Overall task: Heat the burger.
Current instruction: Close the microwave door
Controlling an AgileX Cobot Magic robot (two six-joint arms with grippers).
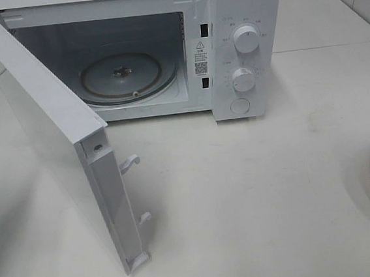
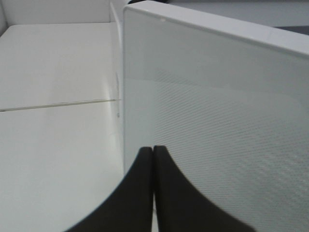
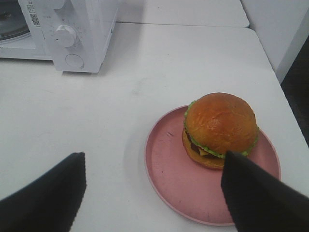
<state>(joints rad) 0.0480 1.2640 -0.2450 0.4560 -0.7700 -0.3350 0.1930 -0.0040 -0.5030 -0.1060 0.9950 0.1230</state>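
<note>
So your microwave (image 1: 163,49) sits across the upper half of the high view with its door (image 1: 61,144) swung wide toward the lower left of that frame, and the glass turntable (image 1: 123,75) inside is bare. The opening step looks done; what you have in hand now, as I judge it, is closing the door. Your left gripper (image 2: 153,150) shows in its wrist view at the bottom centre of the frame, its two dark fingers pressed together with no gap and nothing between them, close up against the door's pale panel. Your right gripper (image 3: 152,186) has its jaws spread wide, one finger in the lower left of its wrist frame and the other in the lower right, and they hold nothing. The burger (image 3: 220,129) stands on the pink plate (image 3: 169,164) in the lower right part of that wrist frame, toward the plate's far right side; the right-hand finger overlaps the burger's lower edge in the picture, though you cannot tell from this whether it touches. In the high view only a sliver of the plate shows at the right edge, and the burger itself is out of frame there. Your next move calls for pushing the microwave door shut with the closed left gripper.
</note>
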